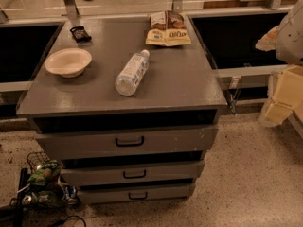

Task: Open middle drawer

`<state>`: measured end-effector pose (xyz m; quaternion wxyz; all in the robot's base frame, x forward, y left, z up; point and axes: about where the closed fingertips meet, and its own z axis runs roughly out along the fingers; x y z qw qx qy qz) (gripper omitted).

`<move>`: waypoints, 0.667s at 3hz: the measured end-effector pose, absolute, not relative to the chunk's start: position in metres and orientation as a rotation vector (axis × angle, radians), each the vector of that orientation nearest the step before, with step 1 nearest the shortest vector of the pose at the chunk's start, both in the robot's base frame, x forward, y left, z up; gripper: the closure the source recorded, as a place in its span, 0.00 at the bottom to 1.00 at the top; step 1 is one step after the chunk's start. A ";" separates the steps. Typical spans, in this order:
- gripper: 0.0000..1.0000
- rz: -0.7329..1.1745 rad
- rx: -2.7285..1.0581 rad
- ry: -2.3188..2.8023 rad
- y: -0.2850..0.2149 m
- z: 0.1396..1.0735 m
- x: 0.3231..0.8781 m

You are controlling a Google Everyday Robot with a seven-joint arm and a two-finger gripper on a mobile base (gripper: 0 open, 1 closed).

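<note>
The grey cabinet (pixel 118 91) has three drawer fronts stacked under its top. The middle drawer (pixel 94 175) is the medium-height front, with a small black loop handle (pixel 134 174) at its centre and a dark gap above it. Over it sits the taller front with a larger black handle (pixel 129 141); the slimmest front (pixel 138 195) lies below. My gripper (pixel 283 96) hangs at the right edge of the view, to the right of the cabinet and well clear of the handles. It touches none of the drawers.
A cream bowl (pixel 68 61), a lying water bottle (pixel 131 73), a snack bag (pixel 167 28) and a small black packet (pixel 80 33) rest on the cabinet top. A wire basket of clutter (pixel 43 178) stands on the speckled floor at lower left.
</note>
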<state>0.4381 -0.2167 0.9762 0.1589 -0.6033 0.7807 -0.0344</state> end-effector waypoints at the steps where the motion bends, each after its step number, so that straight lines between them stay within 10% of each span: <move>1: 0.00 -0.098 -1.725 2.232 -0.217 0.976 0.438; 2: 0.13 -0.098 -1.725 2.232 -0.217 0.976 0.438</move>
